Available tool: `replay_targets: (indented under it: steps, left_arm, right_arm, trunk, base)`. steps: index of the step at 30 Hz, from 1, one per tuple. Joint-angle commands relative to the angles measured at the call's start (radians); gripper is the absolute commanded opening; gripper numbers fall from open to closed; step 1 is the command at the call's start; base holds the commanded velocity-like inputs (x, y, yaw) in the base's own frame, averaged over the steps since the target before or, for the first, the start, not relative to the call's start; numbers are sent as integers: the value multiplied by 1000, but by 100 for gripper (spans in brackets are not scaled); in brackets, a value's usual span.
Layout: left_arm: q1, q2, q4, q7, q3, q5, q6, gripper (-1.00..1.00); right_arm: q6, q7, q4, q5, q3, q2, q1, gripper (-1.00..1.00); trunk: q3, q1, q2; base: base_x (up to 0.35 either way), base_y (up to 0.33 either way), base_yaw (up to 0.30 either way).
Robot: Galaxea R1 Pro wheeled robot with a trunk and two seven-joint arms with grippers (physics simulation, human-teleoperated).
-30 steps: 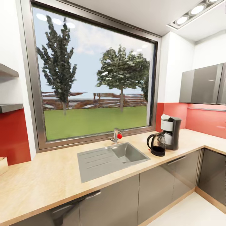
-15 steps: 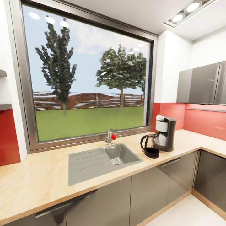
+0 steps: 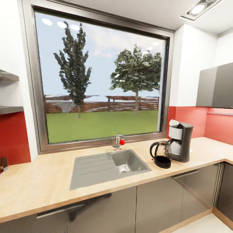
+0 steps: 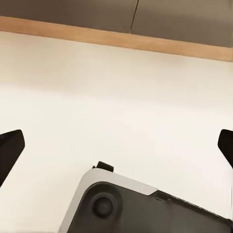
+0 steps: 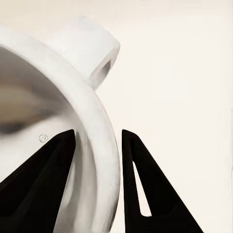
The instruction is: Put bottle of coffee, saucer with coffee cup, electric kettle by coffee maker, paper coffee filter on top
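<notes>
The dark grey coffee maker (image 3: 182, 141) stands on the light wood kitchen countertop (image 3: 42, 181), to the right of the sink. The glass electric kettle (image 3: 160, 155) sits just left of it, touching or nearly touching. In the right wrist view, my right gripper (image 5: 98, 132) is shut on the rim of the white coffee cup (image 5: 92, 77), one finger inside and one outside, with the handle beyond the fingers. My left gripper (image 4: 120, 141) is open, its fingers wide apart over pale floor. The kitchen shelf (image 3: 9, 110) shows at the left edge.
A grey steel sink (image 3: 106, 165) with a faucet (image 3: 118, 141) is set into the counter under a large window. Grey wall cabinets (image 3: 216, 85) hang at the right. A small dark object (image 3: 2, 163) sits at the counter's left edge. My own base (image 4: 145, 208) shows below the left gripper.
The whole head view has shifted, first left and then right, so the camera has moved. The coffee maker and kettle keep their places on the counter.
</notes>
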Motion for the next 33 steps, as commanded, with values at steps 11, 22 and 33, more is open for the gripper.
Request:
replay_targets:
  steps: [11,22,33]
  left_arm:
    - [1,0,-2,-4,8,0,-1,100]
    - [1,0,-2,-4,8,0,-2,100]
    - [1,0,-2,-4,8,0,-2,100]
  right_arm:
    - [-6,5,4,-7,7,-1,-1,-100]
    - [-6,5,4,-7,6,-1,-1,-100]
    - [-6,5,3,-7,6,-1,-1,-100]
  trunk:
    - [0,1,-1]
    - [0,1,-1]
    - [0,1,-1]
  base:
    - [83,-275,34]
    - [77,-276,0]
    - [9,-280,0]
